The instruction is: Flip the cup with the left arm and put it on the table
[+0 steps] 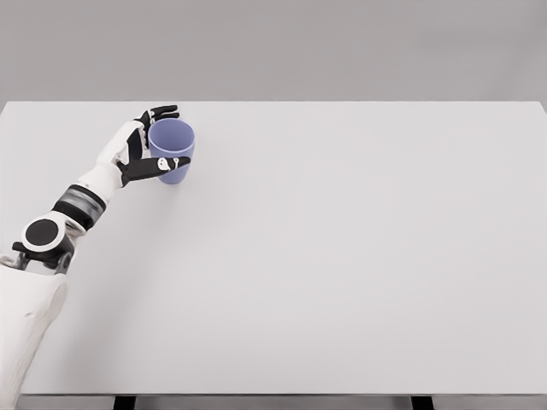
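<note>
Our left arm (51,248) enters at the lower left and reaches far over the table (342,273). Our left hand (147,145) grasps the cup (172,150), which stands upright, mouth up, at the far left.

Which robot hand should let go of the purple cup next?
The left hand. Its fingers already wrap the purple cup, which stands mouth-up on the white table. No right arm shows at all.

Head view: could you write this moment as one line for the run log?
left hand: fingers around purple cup | cup: upright, mouth up, on white table far left | right arm: unseen
</note>
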